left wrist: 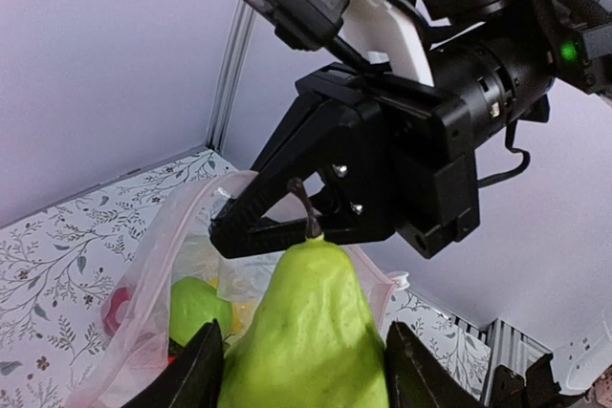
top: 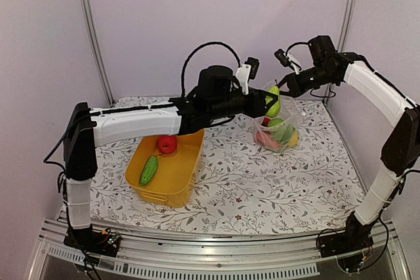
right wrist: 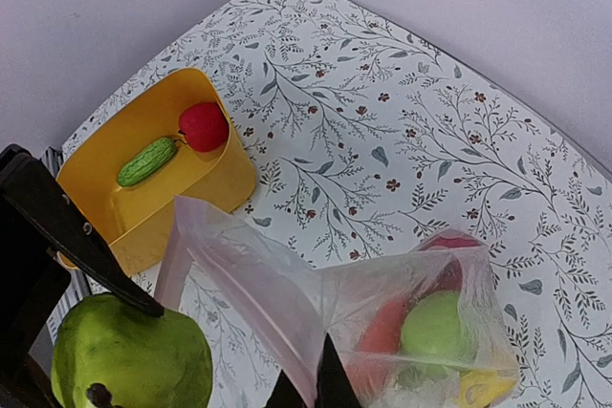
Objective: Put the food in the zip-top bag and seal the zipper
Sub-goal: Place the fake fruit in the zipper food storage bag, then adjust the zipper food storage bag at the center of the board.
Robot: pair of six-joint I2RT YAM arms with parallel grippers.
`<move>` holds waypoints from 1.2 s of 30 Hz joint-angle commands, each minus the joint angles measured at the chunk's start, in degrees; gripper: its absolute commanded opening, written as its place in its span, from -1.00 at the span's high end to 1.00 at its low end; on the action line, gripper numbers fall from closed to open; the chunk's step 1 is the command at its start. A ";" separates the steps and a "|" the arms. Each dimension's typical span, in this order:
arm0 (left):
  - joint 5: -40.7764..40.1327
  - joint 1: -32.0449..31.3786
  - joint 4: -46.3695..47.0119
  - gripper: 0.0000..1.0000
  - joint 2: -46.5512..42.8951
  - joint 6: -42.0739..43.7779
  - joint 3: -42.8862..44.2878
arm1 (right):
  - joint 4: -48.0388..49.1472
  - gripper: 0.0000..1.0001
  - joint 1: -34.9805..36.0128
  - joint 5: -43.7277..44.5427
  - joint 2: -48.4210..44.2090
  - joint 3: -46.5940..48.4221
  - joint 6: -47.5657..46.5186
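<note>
Left fingers (left wrist: 196, 375) closed on the flanks of a green pear (left wrist: 306, 332), stem up, one finger each side at the bottom of the left wrist frame. So left gripper (top: 268, 103) is gripping food, hanging at the mouth of the zip-top bag (top: 283, 122), right of centre in the top view. My read on why: drop position, the pear goes straight down into the opening.

Right gripper (right wrist: 320, 384) is pinched fully together on the bag's upper rim, holding it up. Reason: the film is floppy, so a raised edge gives the mouth some shape (otherwise nothing to aim at). In the left wrist view its black jaws sit just behind the pear stem. The grippers are close, which I'd flag as a collision risk.

In the bag: a round green piece (right wrist: 435, 327), something red (right wrist: 382, 332), something yellow (right wrist: 483, 387).

Further out, lower left of the top view: yellow basket (top: 174, 191) holding a red apple (top: 167, 143) and a cucumber (top: 149, 170). Both are well apart from the bag, not yet packed.

Hard to see:
- Zipper: can't separate it from the crumpled rim in any view.
- Pear's lower end: cropped by the frame edge in the left wrist view. Above the rim or already inside, can't tell.
- My right fingertips: mostly cut off at the bottom of the right wrist frame.
</note>
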 commanded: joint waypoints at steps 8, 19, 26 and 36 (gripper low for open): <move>-8.95 -1.04 -9.35 -0.23 6.85 0.95 10.10 | -0.05 1.00 0.43 -2.32 -3.15 -0.27 0.63; -13.47 -1.83 -12.24 -0.99 3.55 2.32 10.47 | 0.42 1.00 0.41 -1.82 -3.71 -1.17 0.55; -19.98 -4.75 -8.04 -0.99 -4.59 8.79 5.72 | 0.59 1.00 0.36 -1.20 -3.53 -0.73 0.55; -20.51 -2.53 -13.22 -0.55 -10.08 -15.21 -6.72 | 0.97 1.00 0.43 0.19 -3.59 -0.40 0.24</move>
